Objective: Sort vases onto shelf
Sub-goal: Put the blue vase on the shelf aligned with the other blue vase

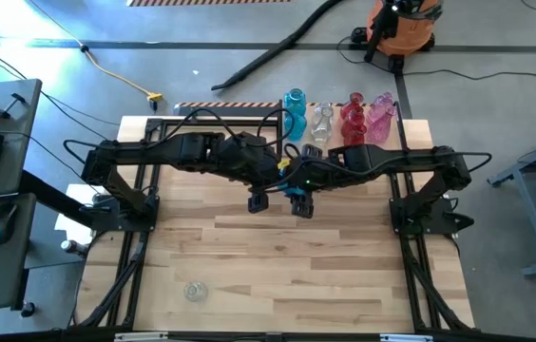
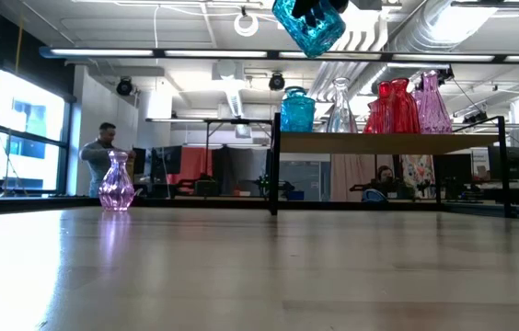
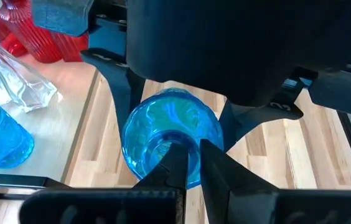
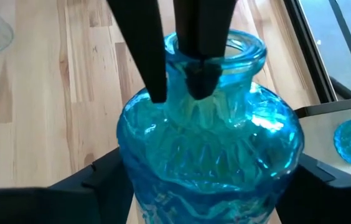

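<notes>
Left gripper (image 3: 191, 163): clamped on the rim of a blue vase (image 3: 172, 140), held aloft in front of the shelf (image 2: 388, 142). Right gripper (image 1: 302, 202): fingers around the same vase's body; grip cannot be told.

Both arms are chunky matte black with loose black cables looping over them, plus thin tapered black fingers (image 3: 185, 163) up front.

Left end effector (image 3: 191, 163) pinches a blue vase's (image 3: 172, 140) rim, seemingly above the table (image 3: 300, 149).
</notes>
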Controlling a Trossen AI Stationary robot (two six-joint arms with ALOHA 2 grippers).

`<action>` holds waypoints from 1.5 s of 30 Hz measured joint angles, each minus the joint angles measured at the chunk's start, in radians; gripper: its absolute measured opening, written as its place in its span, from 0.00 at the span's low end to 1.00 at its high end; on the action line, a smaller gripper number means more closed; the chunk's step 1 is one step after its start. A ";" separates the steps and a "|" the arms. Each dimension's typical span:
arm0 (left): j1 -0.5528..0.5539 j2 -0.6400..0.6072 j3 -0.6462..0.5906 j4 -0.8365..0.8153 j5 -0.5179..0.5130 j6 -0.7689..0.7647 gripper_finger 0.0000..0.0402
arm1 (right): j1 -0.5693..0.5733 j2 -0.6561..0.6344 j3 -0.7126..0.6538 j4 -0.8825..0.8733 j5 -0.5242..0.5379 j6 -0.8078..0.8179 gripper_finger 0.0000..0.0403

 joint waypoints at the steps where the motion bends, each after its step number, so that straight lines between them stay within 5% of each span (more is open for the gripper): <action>1: 0.000 0.000 0.000 0.000 0.000 0.000 0.03 | 0.000 0.000 0.000 -0.001 0.000 0.000 0.67; 27: 0.031 0.000 0.000 0.011 0.013 -0.038 0.12 | 0.000 0.000 0.000 -0.029 0.005 0.107 0.67; 35: 0.072 0.000 0.000 0.011 0.144 -0.081 0.14 | 0.000 0.001 0.000 -0.043 -0.004 0.120 0.67; 45: 0.116 -0.001 0.000 0.007 0.145 -0.120 0.25 | 0.000 -0.025 -0.001 -0.077 0.027 0.161 0.66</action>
